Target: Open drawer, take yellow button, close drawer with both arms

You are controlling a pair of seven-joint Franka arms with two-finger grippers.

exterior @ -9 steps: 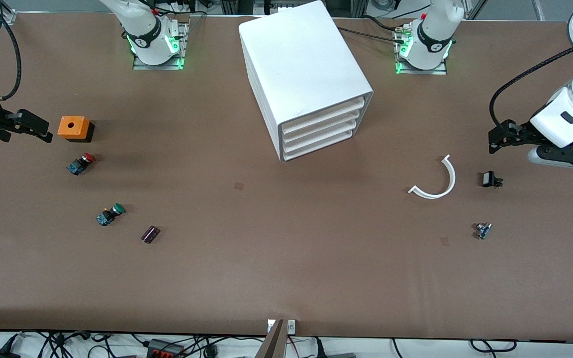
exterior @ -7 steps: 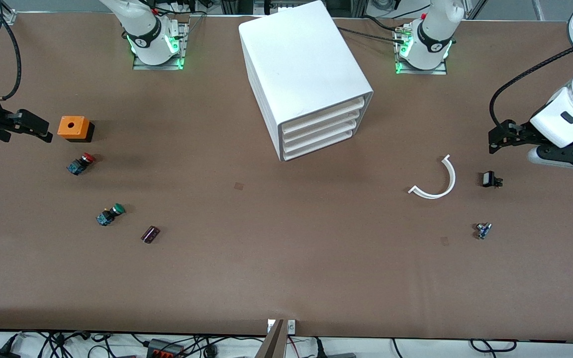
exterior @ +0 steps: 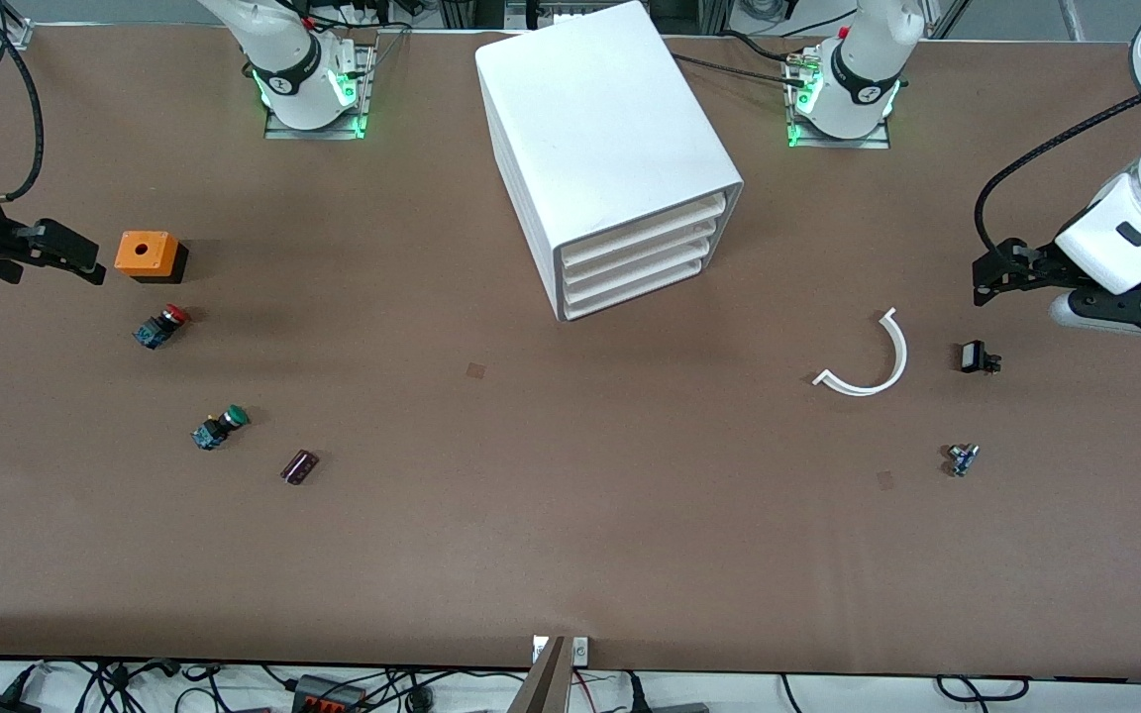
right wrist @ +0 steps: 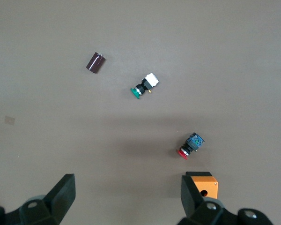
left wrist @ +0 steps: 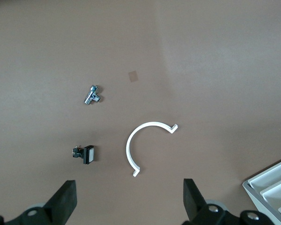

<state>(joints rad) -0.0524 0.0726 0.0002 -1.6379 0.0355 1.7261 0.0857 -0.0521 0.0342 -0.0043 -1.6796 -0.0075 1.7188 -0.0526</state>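
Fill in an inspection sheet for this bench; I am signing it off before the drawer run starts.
Surface: brown table, two small tape marks.
Job's things: boxy white four-drawer cabinet; top white tray drawer shut; orange-yellow-capped button: nothing seen.
Clutter, right arm's end: orange box with a hole, red-capped push button, green-capped push button, dark cylinder.
Clutter, left arm's end: white curved plastic strip, small black-and-white part, small metal fitting.
Grippers: left gripper open, empty, above the strip; right gripper open, empty, above the orange box.
Cables: black hoses on both arms; loose leads below the table's near edge.
Surroundings: metal framing past the bases.
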